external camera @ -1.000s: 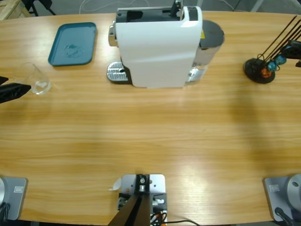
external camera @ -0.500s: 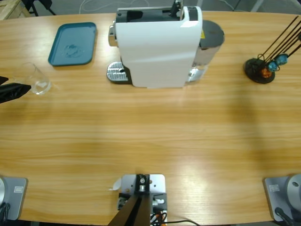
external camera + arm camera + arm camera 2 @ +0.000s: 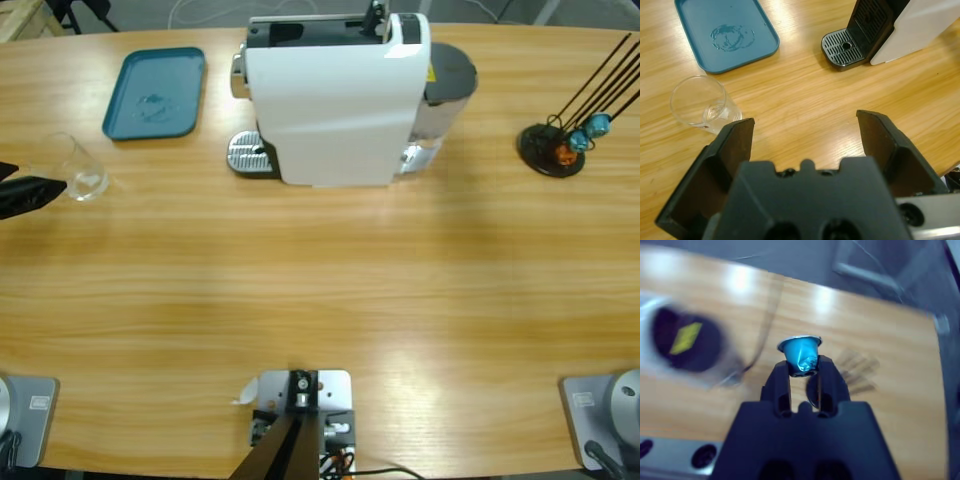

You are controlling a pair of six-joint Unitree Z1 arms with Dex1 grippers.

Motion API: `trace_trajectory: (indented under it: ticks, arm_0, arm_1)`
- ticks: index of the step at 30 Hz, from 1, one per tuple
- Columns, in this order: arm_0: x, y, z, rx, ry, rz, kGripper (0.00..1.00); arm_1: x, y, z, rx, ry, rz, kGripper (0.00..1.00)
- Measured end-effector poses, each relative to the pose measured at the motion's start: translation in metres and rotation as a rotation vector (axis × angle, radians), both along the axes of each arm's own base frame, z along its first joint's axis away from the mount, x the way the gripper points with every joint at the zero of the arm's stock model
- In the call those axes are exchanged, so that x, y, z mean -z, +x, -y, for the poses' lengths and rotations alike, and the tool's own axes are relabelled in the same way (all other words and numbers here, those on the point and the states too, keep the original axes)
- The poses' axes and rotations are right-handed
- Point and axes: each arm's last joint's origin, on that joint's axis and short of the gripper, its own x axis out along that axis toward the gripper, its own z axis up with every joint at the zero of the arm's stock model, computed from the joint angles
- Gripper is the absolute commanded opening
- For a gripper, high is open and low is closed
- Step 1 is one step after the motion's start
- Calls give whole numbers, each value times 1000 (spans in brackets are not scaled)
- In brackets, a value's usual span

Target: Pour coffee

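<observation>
My left gripper (image 3: 802, 120) is open and well above the table, with a clear glass cup (image 3: 702, 102) just beyond its left jaw and apart from it. In the high view the left gripper (image 3: 40, 190) enters at the far left edge, its tip next to the glass cup (image 3: 82, 170). The white coffee machine (image 3: 335, 95) stands at the back middle, its drip tray (image 3: 845, 47) bare. My right gripper (image 3: 801, 374) is shut on a blue pod (image 3: 800, 351), held above the table; it is outside the high view. The coffee is out of view.
A blue tray (image 3: 155, 92) with a wet ring lies at the back left. A black pod stand (image 3: 552, 148) with thin rods holds two blue pods (image 3: 598, 125) and an orange pod (image 3: 563, 153) at the right. The machine's dark tank lid (image 3: 685, 340) shows to the left of the right gripper.
The right gripper, seen one second ago at the high view's right edge near the pod stand, has moved out of that view. The left gripper and glass cup have not moved.
</observation>
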Motion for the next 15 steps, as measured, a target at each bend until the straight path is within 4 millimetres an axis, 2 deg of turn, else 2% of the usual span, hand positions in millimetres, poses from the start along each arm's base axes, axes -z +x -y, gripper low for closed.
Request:
trace_trajectory:
  ticks: [1, 3, 8, 11, 15]
  arm_0:
    - [0, 0, 0, 0, 0, 0, 882]
    - [1, 0, 0, 0, 1, -1, 882]
    - [1, 0, 0, 0, 2, -2, 881]
    - [1, 0, 0, 0, 3, -3, 881]
    - [1, 0, 0, 0, 3, -3, 882]
  arm_1:
    - [-4, -9, -12, -126, -51, 21, 0]
    - [-8, -26, -29, -343, -124, 56, 0]
    - [-10, -48, -51, -717, -172, 84, 0]
    - [-10, -48, -66, -817, -177, 80, 0]
    - [-17, -36, -97, -893, -191, 86, 0]
